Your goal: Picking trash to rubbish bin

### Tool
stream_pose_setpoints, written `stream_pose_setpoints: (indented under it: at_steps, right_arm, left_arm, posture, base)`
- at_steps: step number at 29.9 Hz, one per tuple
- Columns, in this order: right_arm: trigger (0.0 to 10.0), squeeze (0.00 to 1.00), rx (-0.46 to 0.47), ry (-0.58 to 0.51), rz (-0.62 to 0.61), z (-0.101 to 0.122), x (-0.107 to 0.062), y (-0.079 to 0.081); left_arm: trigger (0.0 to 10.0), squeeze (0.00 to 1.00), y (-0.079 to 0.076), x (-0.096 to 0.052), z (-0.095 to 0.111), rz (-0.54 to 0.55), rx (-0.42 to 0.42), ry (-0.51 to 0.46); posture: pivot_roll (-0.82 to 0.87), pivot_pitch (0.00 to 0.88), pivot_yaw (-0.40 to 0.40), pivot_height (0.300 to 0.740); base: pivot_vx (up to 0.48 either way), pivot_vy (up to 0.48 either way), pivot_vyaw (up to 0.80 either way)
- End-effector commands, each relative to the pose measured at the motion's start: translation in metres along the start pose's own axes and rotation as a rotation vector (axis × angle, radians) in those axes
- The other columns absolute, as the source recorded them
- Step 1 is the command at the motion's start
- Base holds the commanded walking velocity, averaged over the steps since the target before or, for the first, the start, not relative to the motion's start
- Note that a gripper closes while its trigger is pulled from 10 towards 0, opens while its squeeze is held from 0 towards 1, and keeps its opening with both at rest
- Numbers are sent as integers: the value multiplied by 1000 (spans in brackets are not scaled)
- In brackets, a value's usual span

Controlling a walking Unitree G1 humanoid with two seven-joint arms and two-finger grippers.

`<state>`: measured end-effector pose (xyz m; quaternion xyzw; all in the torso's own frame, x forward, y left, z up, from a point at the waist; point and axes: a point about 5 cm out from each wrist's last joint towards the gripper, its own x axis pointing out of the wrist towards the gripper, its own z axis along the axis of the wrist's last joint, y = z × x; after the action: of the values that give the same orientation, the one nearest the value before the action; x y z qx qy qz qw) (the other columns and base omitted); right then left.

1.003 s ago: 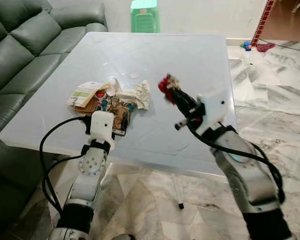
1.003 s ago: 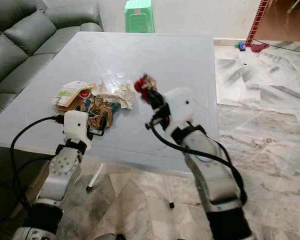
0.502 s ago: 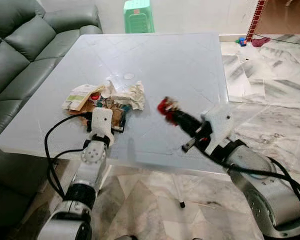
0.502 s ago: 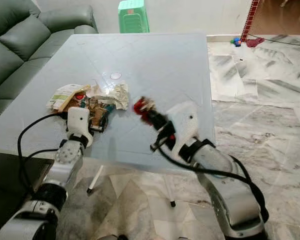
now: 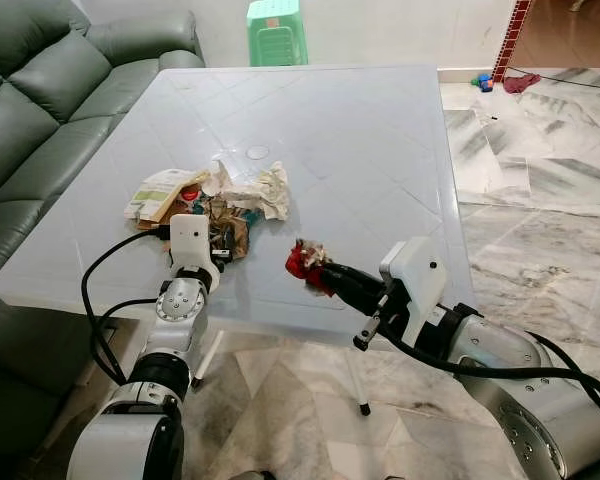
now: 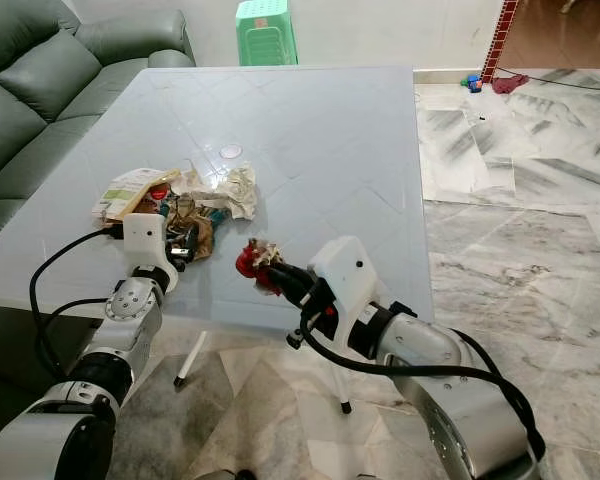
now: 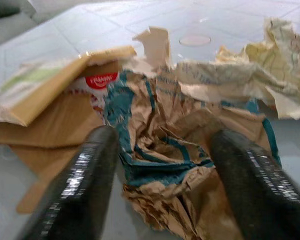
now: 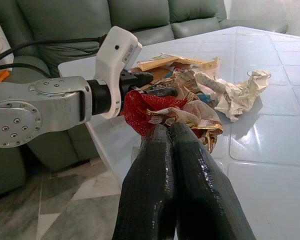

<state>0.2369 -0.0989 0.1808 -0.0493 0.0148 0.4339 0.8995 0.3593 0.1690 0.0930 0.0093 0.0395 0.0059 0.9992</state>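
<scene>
Marble floor (image 5: 540, 230) all around, grey sofa (image 5: 40, 90) off to the left, and a pale tiled table (image 5: 360, 140) in the middle with a green stool (image 5: 280, 30) behind it. Right gripper (image 8: 172, 127) has its fingers pinched tight on a crumpled red wrapper (image 5: 305, 262), held above the table's near edge. Left gripper (image 7: 162, 150) sits spread apart around a brown-and-teal paper wad (image 7: 165, 140) (front of the trash pile (image 5: 215, 195)).
</scene>
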Motion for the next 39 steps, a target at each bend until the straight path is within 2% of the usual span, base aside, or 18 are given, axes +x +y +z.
stream_pose_setpoints:
  at_steps: [1, 9, 23, 27, 39]
  right_arm:
    - [10000, 0, -12, -21, 45, 7, 2, 7]
    - [10000, 0, -18, -16, 57, 9, 3, 7]
    - [10000, 0, -23, -9, 72, 8, 5, 7]
    - [10000, 0, -24, -7, 71, 8, 6, 6]
    - [10000, 0, -27, -4, 72, 8, 8, 6]
  left_arm:
    - [0, 0, 4, 0, -2, 4, -14, 8]
    - [0, 0, 1, -1, -7, -1, -46, 36]
    - [0, 0, 2, -1, -7, -2, -58, 28]
    - [0, 0, 2, -2, -5, -6, -27, 5]
    - [0, 0, -2, 0, 1, -28, -15, -33]
  posture:
    - [-177, 93, 103, 740]
    - [-178, 93, 98, 740]
    - [-172, 93, 87, 740]
    - [-172, 92, 86, 740]
    - [-171, 89, 84, 740]
  base:
    - [0, 0, 0]
    - [0, 0, 0]
    - [0, 0, 0]
    - [0, 0, 0]
    - [0, 0, 0]
